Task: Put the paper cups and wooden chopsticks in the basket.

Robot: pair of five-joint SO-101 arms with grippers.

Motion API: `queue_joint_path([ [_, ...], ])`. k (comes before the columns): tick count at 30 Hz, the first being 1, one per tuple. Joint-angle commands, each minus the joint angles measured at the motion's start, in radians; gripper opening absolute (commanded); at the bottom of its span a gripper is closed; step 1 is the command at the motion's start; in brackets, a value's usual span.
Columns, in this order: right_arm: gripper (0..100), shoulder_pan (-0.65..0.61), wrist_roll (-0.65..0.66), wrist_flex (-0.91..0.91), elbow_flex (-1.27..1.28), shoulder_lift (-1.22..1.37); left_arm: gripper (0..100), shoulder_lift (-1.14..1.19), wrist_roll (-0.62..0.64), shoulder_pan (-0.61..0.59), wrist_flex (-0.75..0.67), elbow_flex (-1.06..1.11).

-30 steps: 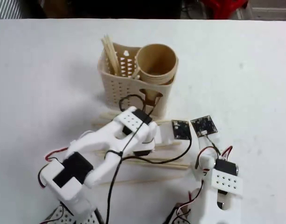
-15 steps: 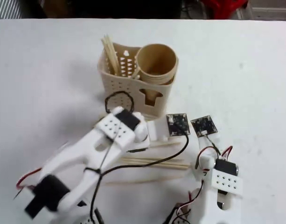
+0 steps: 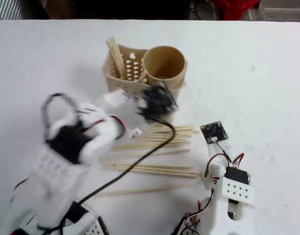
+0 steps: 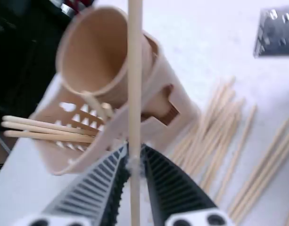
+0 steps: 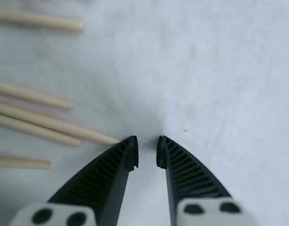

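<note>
High view: basket (image 3: pixel 113 78) holds cup (image 3: pixel 164 63), chopsticks (image 3: pixel 115 54).

Paper cup (image 3: pixel 164 66) in basket (image 3: pixel 114 81), chopsticks (image 3: pixel 159 170) before it

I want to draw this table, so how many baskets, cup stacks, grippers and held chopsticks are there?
Basket: 1
Cup stack: 1
Grippers: 2, left gripper and right gripper
Held chopstick: 1
Total: 5
Loose chopsticks overlap too much to count.
</note>
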Motion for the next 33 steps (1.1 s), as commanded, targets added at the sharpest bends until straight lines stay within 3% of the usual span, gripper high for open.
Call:
queue_joint_path([
  [1,8.4,-0.002,0.009,-0.015,-0.005,-0.013,3,-0.054,0.135,-0.048,-0.040,-0.212],
  [11,8.4,-0.002,0.009,-0.015,-0.005,-0.013,3,0.142,0.489,-0.214,-0.554,-0.336],
  [15,8.4,-0.002,0.009,-0.015,-0.005,-0.013,3,0.228,0.597,-0.271,-0.683,-0.336],
  [23,8.4,-0.002,0.009,-0.015,-0.005,-0.013,3,0.355,0.652,-0.297,-0.781,-0.331],
  [33,8.4,-0.002,0.009,-0.015,-0.005,-0.013,3,0.484,0.637,-0.314,-0.721,-0.298],
])
